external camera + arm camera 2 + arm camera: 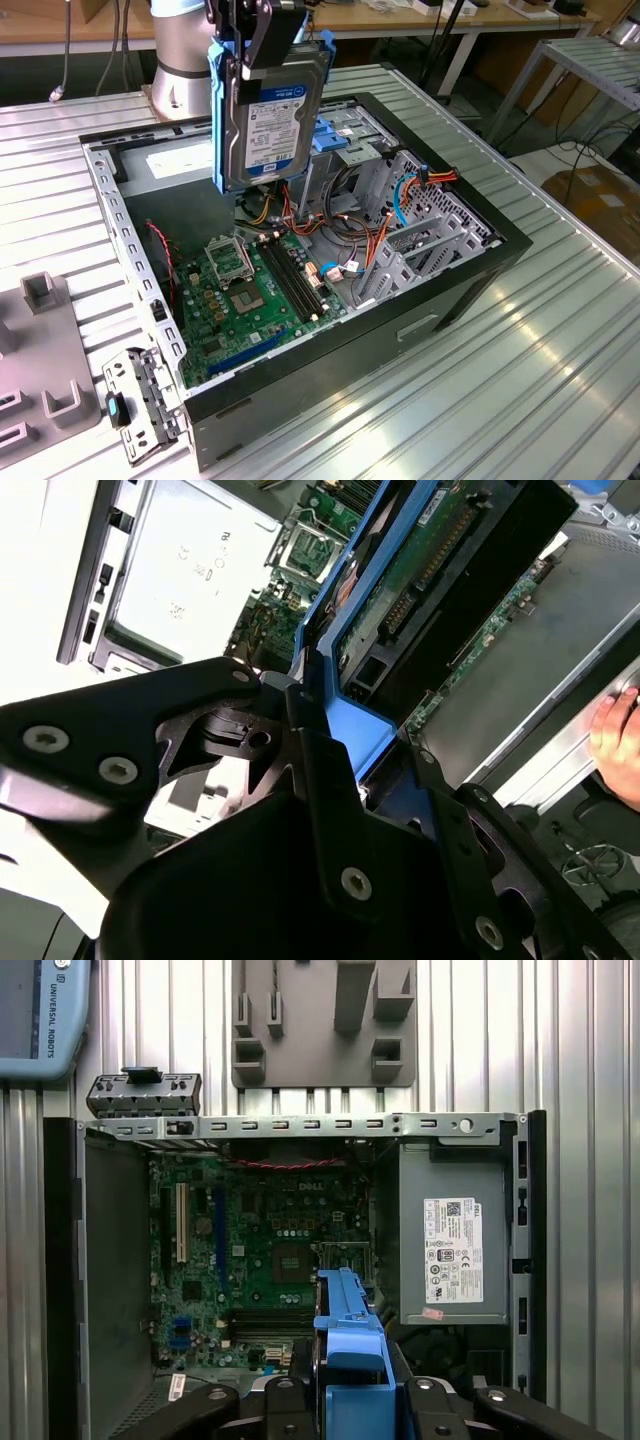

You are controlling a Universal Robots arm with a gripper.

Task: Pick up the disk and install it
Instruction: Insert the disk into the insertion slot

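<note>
The disk point(272, 115) hangs upright above the open computer case point(470, 290), its white-and-blue label facing the exterior view and blue rails along both sides. My gripper point(256, 45) is shut on the disk's top edge, black fingers pinching it from both faces. In the first wrist view the disk's blue rail point(349, 1345) runs out from between the fingers point(287, 1400), over the motherboard point(270, 1250). The second wrist view looks along the disk's green circuit-board underside point(425, 565) and blue rail point(352, 725). The metal drive cage point(360, 135) with its blue latch point(328, 140) stands just behind the disk.
A grey power-supply box point(448, 1250) with a white sticker sits in the case. Orange and blue cables point(400, 200) cross the case near the cage. A grey fixture plate point(40, 350) and a loose metal bracket point(140, 405) lie on the ribbed table. A person's hand point(617, 735) rests near the case.
</note>
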